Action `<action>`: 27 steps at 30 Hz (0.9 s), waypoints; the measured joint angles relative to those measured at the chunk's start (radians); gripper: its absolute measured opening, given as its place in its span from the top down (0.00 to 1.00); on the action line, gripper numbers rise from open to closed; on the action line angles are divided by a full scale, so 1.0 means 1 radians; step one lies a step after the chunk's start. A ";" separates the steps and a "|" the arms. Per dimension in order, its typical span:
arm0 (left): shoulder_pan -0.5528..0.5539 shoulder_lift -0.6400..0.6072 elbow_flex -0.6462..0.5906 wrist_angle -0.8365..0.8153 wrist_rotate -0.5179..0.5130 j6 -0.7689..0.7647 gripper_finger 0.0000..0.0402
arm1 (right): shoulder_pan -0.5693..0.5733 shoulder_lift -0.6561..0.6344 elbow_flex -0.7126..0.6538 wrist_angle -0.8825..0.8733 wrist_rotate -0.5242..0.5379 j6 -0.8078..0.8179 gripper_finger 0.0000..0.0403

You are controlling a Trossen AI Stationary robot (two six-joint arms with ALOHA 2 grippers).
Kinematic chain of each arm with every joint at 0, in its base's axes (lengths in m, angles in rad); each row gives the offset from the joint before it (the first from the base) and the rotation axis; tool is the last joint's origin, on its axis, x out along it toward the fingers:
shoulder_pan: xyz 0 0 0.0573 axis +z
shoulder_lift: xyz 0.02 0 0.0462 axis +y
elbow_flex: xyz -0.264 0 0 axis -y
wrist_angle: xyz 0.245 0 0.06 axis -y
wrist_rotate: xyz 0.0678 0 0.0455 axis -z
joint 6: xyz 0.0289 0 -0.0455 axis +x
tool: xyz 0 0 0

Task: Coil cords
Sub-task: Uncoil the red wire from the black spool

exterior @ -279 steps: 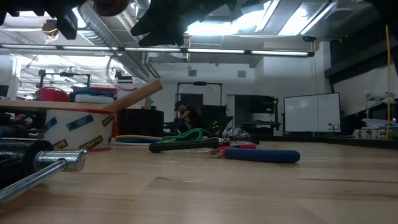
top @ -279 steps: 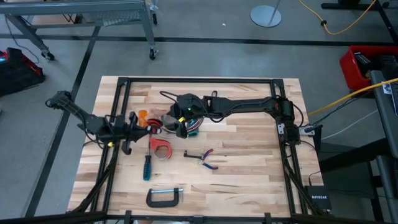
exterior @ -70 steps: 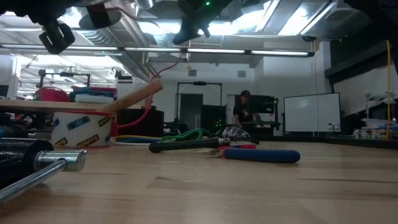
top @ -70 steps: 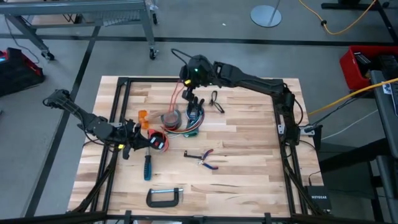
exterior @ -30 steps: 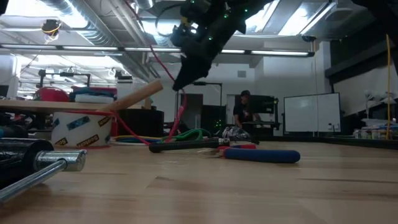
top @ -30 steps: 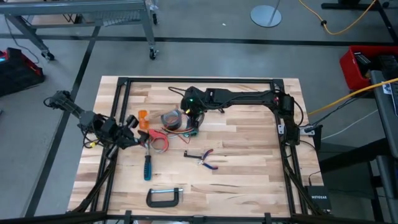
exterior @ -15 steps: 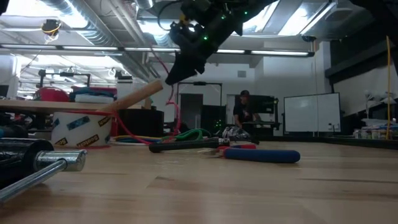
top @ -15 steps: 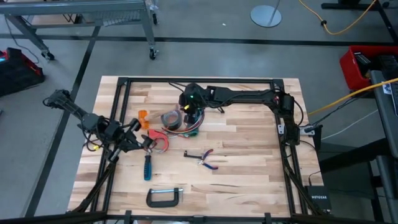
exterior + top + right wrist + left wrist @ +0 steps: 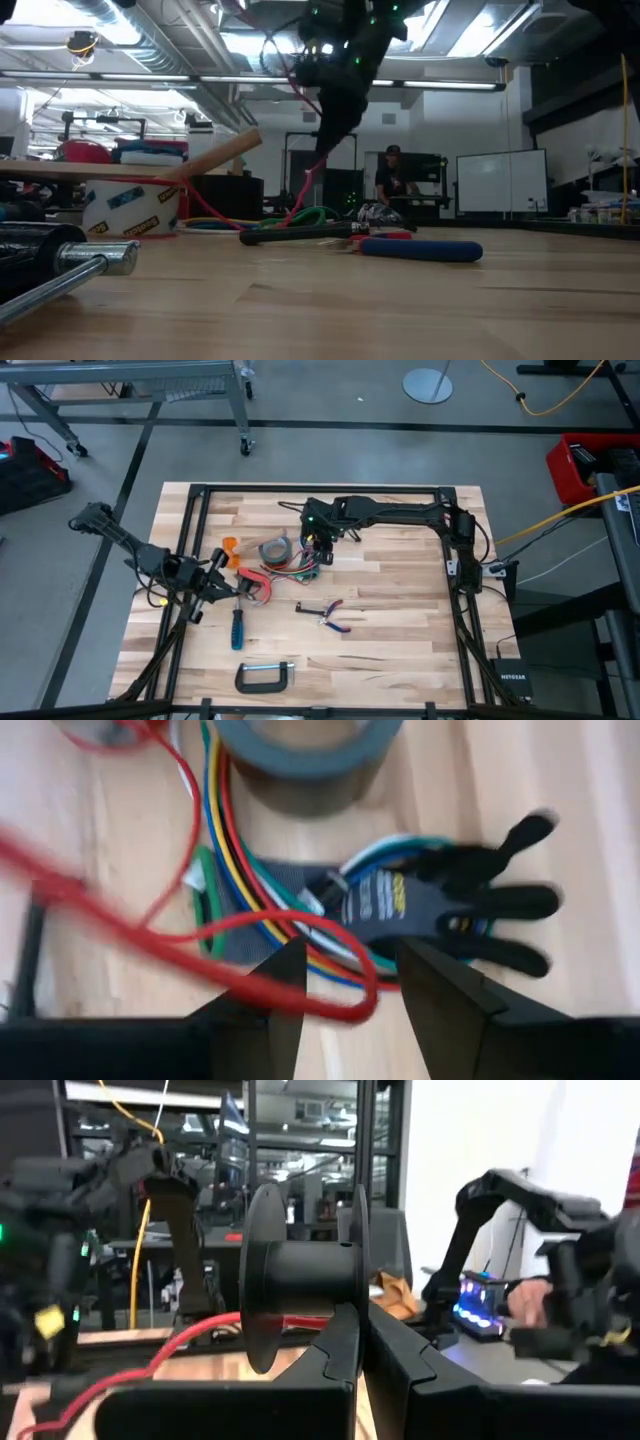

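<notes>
The red cord [image 9: 335, 1010] runs from a black spool [image 9: 300, 1275] at about 9 o'clock of the table's middle, across the wood, to a loose heap of coloured wires [image 9: 230, 870] at about 12 o'clock, where it rises off the table towards the right gripper [image 9: 345, 955]. That gripper hangs just above the heap with its fingers clearly apart. The cord loops across the gap between them, and it looks draped or hooked there rather than pinched, though the contact itself is hard to make out. A grey tape roll [image 9: 300, 750] sits just beside the heap towards 10 o'clock, and a dark glove [image 9: 470, 895] lies under the wires. The left gripper [image 9: 358, 1335] has its fingers closed tight on one flange of the spool, holding it clear of the table with no red turns on its core. The step in hand seems to be feeding slack so the cord can be wound on the spool; none of it looks wound so far. Next, the right gripper probably needs a firm grip on the cord alone, clear of the other wires, and must carry it round the core while the left keeps the spool steady.
</notes>
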 joint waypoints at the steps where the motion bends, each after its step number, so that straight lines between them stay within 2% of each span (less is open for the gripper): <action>1: 0.000 0.008 0.000 0.000 -0.009 0.000 1.00 | 0.000 -0.013 0.001 0.006 -0.005 0.000 0.60; 10: 0.000 0.046 0.000 0.007 -0.037 0.013 1.00 | 0.001 -0.041 0.003 0.020 -0.130 0.009 0.60; 18: 0.000 0.046 0.000 -0.004 -0.037 0.086 1.00 | 0.001 -0.041 0.003 0.012 -0.139 0.039 0.60; 22: 0.000 0.046 0.000 -0.009 -0.037 0.112 1.00 | 0.000 -0.041 0.025 -0.054 -0.192 0.060 0.60; 27: 0.000 0.053 0.000 -0.012 -0.037 0.130 1.00 | 0.001 -0.041 0.118 -0.199 -0.174 0.057 0.60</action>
